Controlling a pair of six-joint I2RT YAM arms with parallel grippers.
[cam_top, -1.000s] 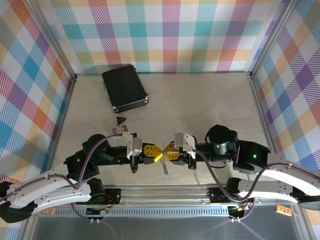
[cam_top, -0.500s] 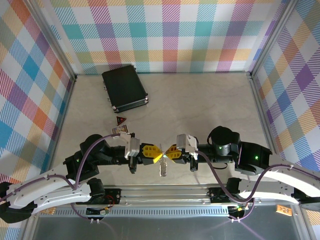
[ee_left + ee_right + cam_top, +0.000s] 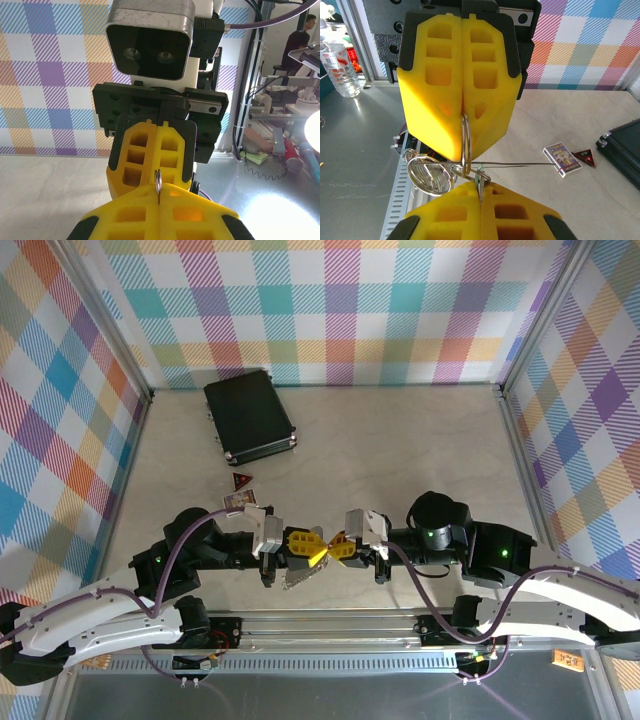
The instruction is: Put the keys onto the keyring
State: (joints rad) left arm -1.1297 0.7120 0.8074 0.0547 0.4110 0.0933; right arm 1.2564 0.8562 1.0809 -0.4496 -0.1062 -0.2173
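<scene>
Left jaws, right jaws shut tip-to-tip, each pinching keyring (image 3: 298, 578) rings; loop's long axis slants near-left.

Centre and right of the table (image 3: 400, 450) are open: clear passage from mid-table to the back and right walls. Back-left is blocked by the black case (image 3: 250, 417). A small card (image 3: 241, 501) and a red triangle (image 3: 241, 481) lie just in front of it, close to the left wrist. The left gripper (image 3: 312, 543) and right gripper (image 3: 338, 546) are tip to tip near the front rail (image 3: 330, 625), with no gap between them. The keyring (image 3: 298, 578) occupies the narrow strip between the tips and the rail.
</scene>
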